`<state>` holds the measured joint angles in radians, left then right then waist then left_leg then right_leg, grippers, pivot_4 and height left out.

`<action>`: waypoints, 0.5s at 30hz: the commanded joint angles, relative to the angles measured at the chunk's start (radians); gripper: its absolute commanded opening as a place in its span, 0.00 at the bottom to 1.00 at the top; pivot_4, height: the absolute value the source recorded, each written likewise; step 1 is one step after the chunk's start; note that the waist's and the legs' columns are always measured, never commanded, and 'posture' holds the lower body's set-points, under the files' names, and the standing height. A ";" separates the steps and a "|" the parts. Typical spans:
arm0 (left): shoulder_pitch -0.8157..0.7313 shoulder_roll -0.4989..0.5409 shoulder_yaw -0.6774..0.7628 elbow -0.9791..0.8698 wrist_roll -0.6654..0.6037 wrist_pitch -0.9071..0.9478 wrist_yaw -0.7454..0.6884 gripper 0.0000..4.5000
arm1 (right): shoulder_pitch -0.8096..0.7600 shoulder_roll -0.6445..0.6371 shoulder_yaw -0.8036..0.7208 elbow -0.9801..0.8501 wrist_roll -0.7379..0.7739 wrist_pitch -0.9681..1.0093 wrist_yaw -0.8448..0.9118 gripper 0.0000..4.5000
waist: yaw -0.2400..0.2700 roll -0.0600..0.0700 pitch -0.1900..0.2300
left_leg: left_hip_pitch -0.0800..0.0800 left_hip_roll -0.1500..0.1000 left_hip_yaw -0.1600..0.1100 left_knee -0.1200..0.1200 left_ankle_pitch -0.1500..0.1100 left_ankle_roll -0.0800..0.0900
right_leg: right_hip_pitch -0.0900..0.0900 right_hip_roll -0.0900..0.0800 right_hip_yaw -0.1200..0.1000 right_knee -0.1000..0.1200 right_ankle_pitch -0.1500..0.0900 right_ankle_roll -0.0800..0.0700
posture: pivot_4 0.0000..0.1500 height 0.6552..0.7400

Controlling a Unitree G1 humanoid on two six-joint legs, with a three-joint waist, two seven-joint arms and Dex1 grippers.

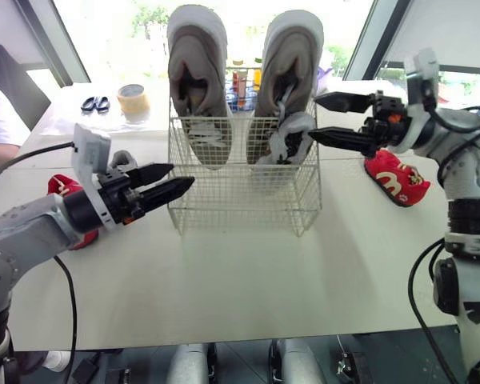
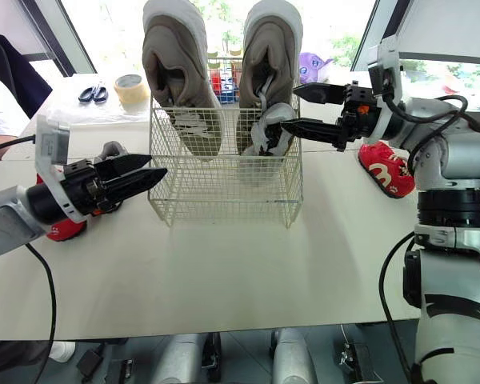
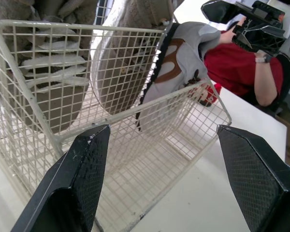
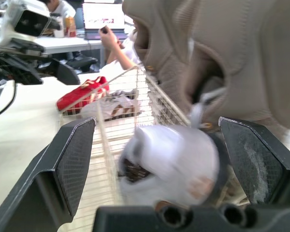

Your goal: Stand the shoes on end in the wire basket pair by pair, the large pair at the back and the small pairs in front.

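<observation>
Standing wide open at the right rim of the basket (image 1: 240,196), the right gripper (image 1: 313,117) had one jaw above and one below a small grey shoe (image 1: 284,140). That shoe stood on end in the front right of the basket, just in front of the right-hand large shoe. The right wrist view showed it between the fingers with a gap on each side, so it was not clamped. Whether the lower finger brushed it I could not tell.

The left gripper (image 1: 183,174) was open too and held nothing, its tips just beside the basket's left wall and clear of the wire.

Two large shoes (image 1: 198,72) stood heels up, side by side at the back of the basket, their toes down inside the wire. Their heel ends were cut off at the upper edge of the right eye view.

A red shoe (image 1: 396,180) lay on the table (image 1: 248,272) right of the basket, below the right arm. A second red shoe (image 2: 60,228) lay at the left, mostly hidden behind the left gripper. A grey thing (image 1: 122,160) beside it was too covered to name.
</observation>
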<state>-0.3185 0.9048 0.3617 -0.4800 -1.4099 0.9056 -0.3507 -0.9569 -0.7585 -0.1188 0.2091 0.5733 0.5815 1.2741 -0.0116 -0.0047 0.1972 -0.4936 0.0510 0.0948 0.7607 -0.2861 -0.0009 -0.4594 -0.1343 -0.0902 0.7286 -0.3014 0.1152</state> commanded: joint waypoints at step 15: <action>-0.214 0.274 0.008 0.466 0.273 0.081 0.128 0.99 | -0.032 -0.188 -0.096 -0.370 0.294 0.338 -0.040 1.00 | -0.001 0.000 0.000 | 0.000 0.000 0.000 -0.002 0.000 0.000 | -0.001 0.000 0.000 0.000 0.000 0.000 | 1.00 0.15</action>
<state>-0.5103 1.1555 0.3932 -0.0802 -1.2304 0.9790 -0.2443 -0.9738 -0.9320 -0.2105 -0.0781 0.7884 0.8646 1.2139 -0.0127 -0.0048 0.1971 -0.4924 0.0509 0.0955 0.7575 -0.2861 -0.0009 -0.4604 -0.1339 -0.0901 0.7283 -0.3015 0.1152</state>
